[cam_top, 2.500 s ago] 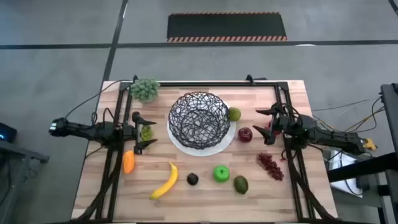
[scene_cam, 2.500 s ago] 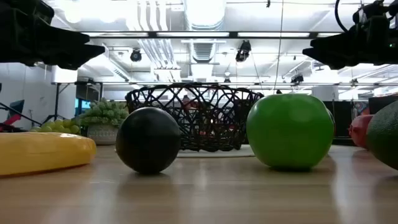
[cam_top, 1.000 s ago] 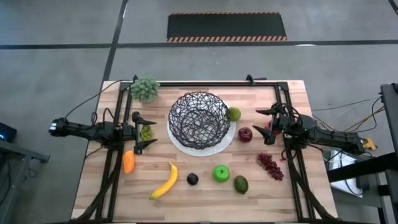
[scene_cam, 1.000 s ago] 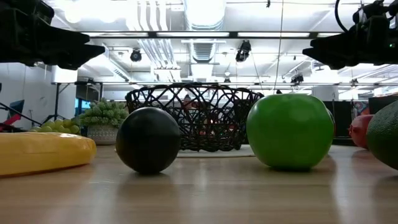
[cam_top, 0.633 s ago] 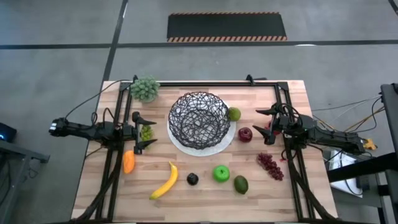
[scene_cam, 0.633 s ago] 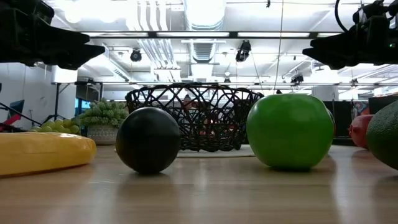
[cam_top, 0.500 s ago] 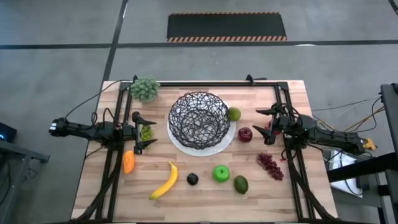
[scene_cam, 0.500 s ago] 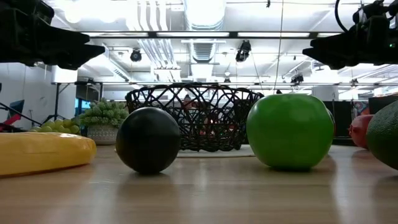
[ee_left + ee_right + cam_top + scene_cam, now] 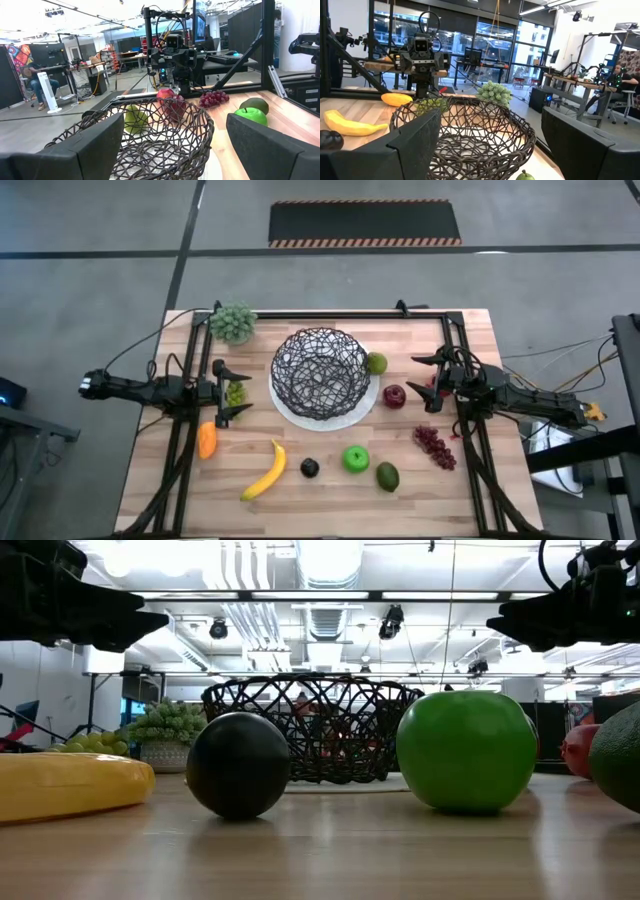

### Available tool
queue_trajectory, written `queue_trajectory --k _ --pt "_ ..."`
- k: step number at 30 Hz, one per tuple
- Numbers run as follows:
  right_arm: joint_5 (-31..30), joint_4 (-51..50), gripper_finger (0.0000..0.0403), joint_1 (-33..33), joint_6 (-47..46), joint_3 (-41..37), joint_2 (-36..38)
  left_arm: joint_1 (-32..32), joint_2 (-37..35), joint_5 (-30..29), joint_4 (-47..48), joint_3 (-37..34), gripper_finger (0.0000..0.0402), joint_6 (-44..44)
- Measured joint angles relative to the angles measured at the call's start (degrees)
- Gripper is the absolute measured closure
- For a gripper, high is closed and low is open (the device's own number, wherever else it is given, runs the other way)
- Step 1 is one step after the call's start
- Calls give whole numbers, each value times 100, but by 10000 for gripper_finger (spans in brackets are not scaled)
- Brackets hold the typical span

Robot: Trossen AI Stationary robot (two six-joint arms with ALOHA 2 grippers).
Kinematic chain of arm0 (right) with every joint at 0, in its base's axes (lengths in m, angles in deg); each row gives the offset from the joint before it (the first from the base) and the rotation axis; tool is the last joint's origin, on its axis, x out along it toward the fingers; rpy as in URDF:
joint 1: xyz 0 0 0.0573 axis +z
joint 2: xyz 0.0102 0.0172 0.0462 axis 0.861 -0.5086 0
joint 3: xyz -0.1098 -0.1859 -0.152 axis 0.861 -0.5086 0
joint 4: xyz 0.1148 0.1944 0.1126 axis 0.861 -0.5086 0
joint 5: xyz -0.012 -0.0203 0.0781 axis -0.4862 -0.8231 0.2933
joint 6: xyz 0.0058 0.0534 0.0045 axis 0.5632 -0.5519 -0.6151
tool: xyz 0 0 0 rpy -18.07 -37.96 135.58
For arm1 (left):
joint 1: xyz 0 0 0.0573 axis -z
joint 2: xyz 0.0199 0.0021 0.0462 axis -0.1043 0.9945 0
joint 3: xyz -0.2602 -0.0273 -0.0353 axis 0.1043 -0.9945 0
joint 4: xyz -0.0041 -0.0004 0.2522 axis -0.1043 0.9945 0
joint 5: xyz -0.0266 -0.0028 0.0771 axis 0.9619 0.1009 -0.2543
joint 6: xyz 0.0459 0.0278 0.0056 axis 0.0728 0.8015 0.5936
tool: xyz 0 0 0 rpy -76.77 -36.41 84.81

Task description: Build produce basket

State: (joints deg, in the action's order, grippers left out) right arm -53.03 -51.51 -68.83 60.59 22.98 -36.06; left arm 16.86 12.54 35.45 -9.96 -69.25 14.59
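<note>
The basket (image 9: 320, 375) sits empty on a plate (image 9: 371, 402), midway between the left claw (image 9: 222, 392) and right claw (image 9: 428, 383), each wide open, holding nothing, likely poised to begin. Loose on the table (image 9: 470, 330): one banana (image 9: 264, 472), carrot (image 9: 207, 440), plum (image 9: 310, 468), avocado (image 9: 387, 476), red apple (image 9: 395, 395); two green apples (image 9: 355, 459), two bunches of grapes.

Basket (image 9: 320, 373) sits mid-table on a plate (image 9: 366, 406) — seemingly empty; produce (image 9: 355, 459) around it.

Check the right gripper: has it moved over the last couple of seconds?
No. In the high view the right gripper sits open beside the red apple, at the same spot relative to the basket as in the earlier pictures.
</note>
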Motion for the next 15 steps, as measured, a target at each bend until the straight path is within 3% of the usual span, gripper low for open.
queue_trajectory --k 12,15 --pt "0 4 76 1 98 0 -1 2 0 -2 -19 0 68 -2" --pt "39 -35 76 1 -589 0 1 2 0 -1 -537 -1 68 -7"
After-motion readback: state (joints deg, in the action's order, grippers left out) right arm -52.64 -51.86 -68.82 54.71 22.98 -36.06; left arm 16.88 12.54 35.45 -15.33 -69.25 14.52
